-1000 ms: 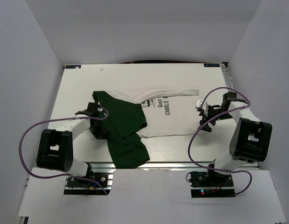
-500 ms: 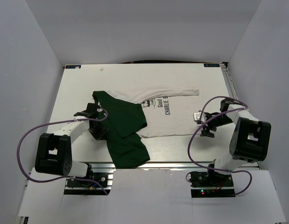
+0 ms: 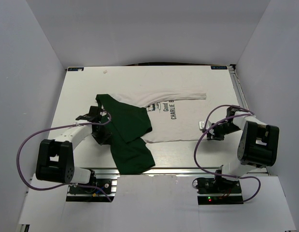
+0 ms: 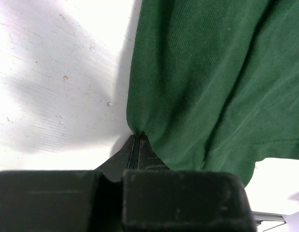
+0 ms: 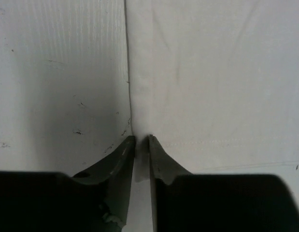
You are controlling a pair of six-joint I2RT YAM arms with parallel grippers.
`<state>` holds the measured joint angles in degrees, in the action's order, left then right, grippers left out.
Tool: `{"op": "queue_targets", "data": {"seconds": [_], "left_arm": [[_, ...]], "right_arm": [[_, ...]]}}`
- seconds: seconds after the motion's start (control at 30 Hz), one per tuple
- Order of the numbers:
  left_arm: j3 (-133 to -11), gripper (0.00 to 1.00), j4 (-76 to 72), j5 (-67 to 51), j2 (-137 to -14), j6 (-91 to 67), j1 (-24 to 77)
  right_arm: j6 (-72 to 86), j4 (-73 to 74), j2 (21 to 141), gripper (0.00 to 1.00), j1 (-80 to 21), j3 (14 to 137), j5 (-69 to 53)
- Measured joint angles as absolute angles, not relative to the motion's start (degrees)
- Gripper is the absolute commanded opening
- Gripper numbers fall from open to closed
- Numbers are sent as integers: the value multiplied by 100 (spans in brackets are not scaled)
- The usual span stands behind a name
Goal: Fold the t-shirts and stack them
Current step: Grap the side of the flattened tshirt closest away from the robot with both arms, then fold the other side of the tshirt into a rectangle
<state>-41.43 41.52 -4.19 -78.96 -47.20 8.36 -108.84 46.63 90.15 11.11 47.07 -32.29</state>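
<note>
The t-shirt (image 3: 180, 121) lies spread on the white table (image 3: 81, 92), a white body with black "Charlie Brown" text and dark green cloth (image 3: 125, 126) folded over its left part. My left gripper (image 3: 100, 124) sits low at the green cloth's left edge. In the left wrist view the left gripper (image 4: 138, 137) is shut on a pinch of the green t-shirt cloth (image 4: 202, 72). My right gripper (image 3: 203, 126) rests at the white hem's right corner. In the right wrist view the right gripper (image 5: 142, 139) has its jaws nearly together, with the white t-shirt corner (image 5: 212, 72) between them.
Grey walls enclose the table on three sides. A metal rail (image 3: 188, 169) runs along the near edge between the two arm bases. Purple cables (image 3: 23, 150) loop beside each arm. A dark strip (image 3: 238, 92) borders the table's far edge.
My right gripper has moved down and toward the near edge to the shirt's right hem corner and closed on it. The left gripper has stayed shut on the green cloth.
</note>
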Motion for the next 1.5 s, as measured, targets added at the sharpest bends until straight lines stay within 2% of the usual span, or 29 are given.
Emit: {"op": "queue_targets", "data": {"seconds": [0.07,0.17,0.4,0.83,1.5], "left_arm": [[-4176,0,4191,-436,-7885,-4716,836],[-4222,0,4246,-460,-7800,-4707,836],[-4442,0,4499,-545,-7378,-4626,836],[-5817,0,4947,-690,-7085,-4425,685],[-7701,0,4674,-1162,-9188,-4101,-156]], "right_arm": [[-10847,4635,9037,7,1111,4707,-3234],[-10750,4598,9074,0,1111,4737,-3277],[-10545,4890,9094,0,1199,4993,-3446],[-9688,5579,9002,0,1450,6960,-4856],[-7443,4204,10182,0,1455,7957,-5310]]}}
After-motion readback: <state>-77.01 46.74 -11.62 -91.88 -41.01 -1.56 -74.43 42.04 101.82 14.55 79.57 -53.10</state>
